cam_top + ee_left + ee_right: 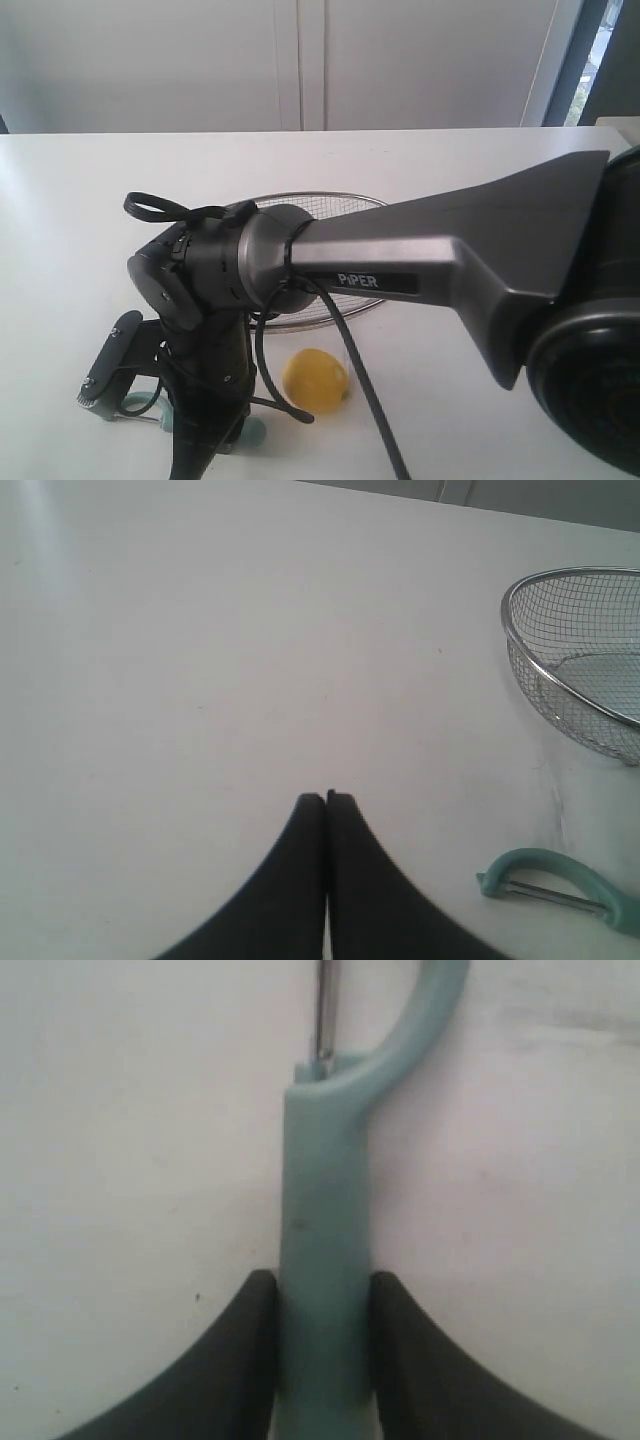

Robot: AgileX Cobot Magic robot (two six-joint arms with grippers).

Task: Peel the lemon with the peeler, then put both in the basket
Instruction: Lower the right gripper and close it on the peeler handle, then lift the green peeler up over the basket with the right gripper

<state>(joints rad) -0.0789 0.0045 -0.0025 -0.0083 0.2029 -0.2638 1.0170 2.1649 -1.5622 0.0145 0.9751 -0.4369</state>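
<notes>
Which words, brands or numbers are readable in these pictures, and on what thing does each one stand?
"PiPER": white letters on a dark label on the side of the right arm, exterior view.
No other text: the lemon, peeler and basket show no writing, and neither wrist view shows any.

White table (pixel 90 190), wire mesh basket (pixel 575 670) resting on it, yellow lemon (pixel 316 378) and teal peeler (pixel 322 1220) nearby
</notes>
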